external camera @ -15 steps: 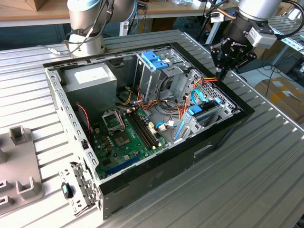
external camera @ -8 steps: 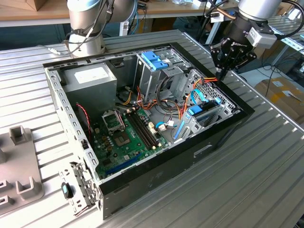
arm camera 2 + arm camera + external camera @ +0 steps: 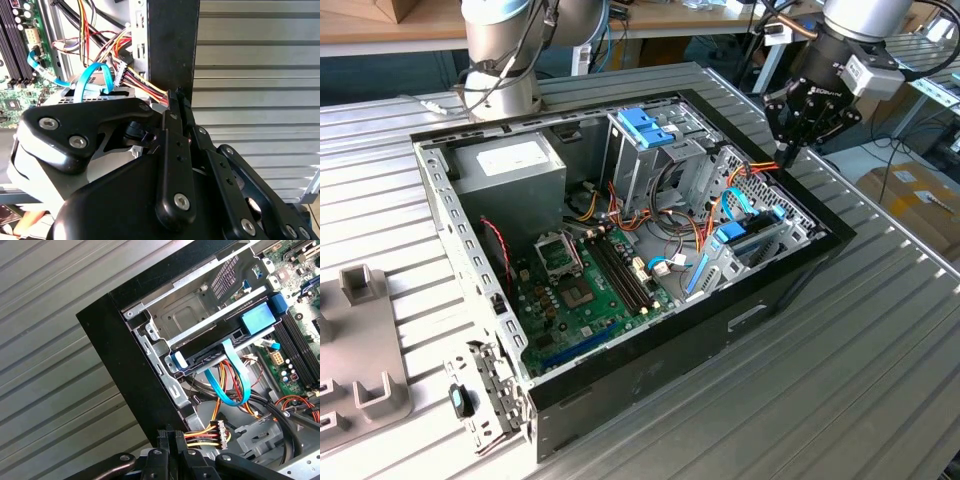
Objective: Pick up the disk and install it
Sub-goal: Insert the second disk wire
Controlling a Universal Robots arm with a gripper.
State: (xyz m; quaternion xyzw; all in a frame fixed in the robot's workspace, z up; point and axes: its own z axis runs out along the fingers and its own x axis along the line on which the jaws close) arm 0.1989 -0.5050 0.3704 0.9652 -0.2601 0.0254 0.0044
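While the disk (image 3: 752,238) sits slotted in its bay at the near right corner of the open computer case (image 3: 650,375) (blue cable attached), nothing touches it. Farther back, the gripper (image 3: 786,152) hovers over the case's right wall, fingers (image 3: 167,450) pinched narrow on a connector (image 3: 220,434) with red, yellow and black wires.

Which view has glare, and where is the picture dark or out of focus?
In the exterior view, daylight glares on the ribbed table; the case's front wall is dark. In the second wrist view, the gripper looks soft, being near. In the first wrist view, the disk is evenly lit.
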